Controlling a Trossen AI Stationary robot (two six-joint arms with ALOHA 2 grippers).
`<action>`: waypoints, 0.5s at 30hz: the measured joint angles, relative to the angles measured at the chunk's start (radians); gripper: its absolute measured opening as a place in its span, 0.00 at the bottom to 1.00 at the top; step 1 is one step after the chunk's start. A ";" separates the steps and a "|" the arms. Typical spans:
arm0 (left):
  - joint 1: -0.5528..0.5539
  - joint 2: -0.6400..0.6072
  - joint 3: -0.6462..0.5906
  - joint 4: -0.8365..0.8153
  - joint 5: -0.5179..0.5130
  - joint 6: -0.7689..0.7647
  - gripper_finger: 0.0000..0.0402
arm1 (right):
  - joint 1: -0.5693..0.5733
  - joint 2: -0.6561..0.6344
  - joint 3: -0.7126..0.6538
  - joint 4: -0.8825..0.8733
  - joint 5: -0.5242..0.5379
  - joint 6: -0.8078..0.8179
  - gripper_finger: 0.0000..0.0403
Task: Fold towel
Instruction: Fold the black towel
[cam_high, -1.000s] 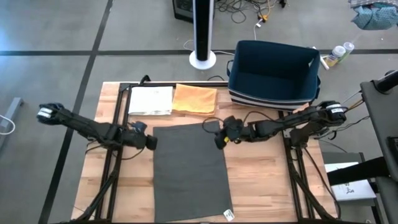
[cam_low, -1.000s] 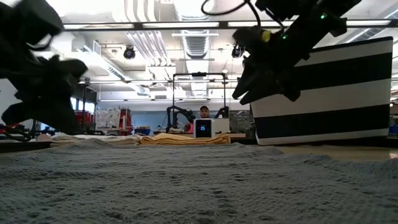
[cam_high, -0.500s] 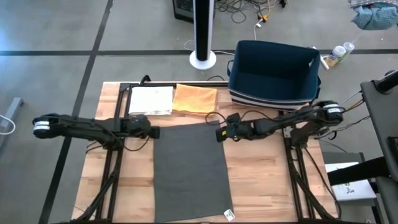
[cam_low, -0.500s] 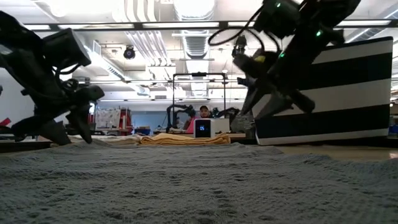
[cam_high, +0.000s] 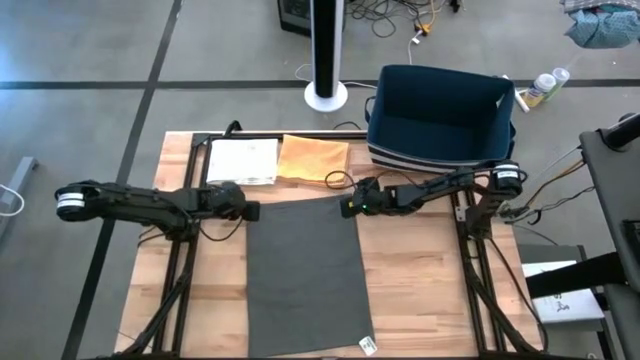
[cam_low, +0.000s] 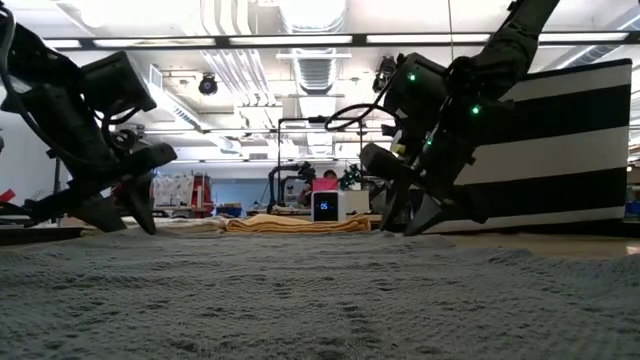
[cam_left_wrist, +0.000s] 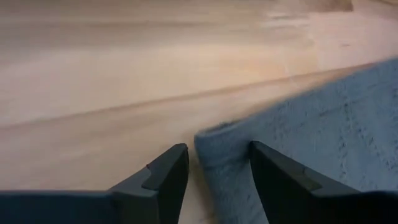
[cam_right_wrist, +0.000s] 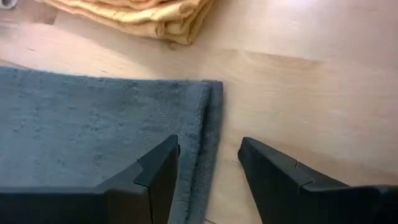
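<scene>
Overhead, a navy bin (cam_high: 440, 115) is sitting empty at one o'clock on the wooden worktop (cam_high: 420, 290); both arms' jaws are straddling, parted, the grey towel (cam_high: 303, 275)'s far corners.

Wooden table (cam_high: 420, 290) carries grey towel (cam_high: 303, 275), orange cloth (cam_high: 313, 158), white cloth (cam_high: 243, 161).

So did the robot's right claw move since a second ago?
Yes. In the high view the right gripper has slid toward the striped bin, up to the gray towel's far right corner, jaws open around its edge.
</scene>
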 joint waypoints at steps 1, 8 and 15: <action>0.002 0.008 0.000 0.012 -0.006 0.001 0.40 | -0.005 0.000 0.000 0.004 -0.003 -0.010 0.43; 0.008 0.085 0.002 0.055 -0.040 -0.021 0.34 | -0.032 0.054 0.001 0.121 -0.025 -0.035 0.43; 0.008 0.094 0.000 0.061 -0.045 0.016 0.28 | -0.040 0.091 0.004 0.157 -0.046 -0.037 0.43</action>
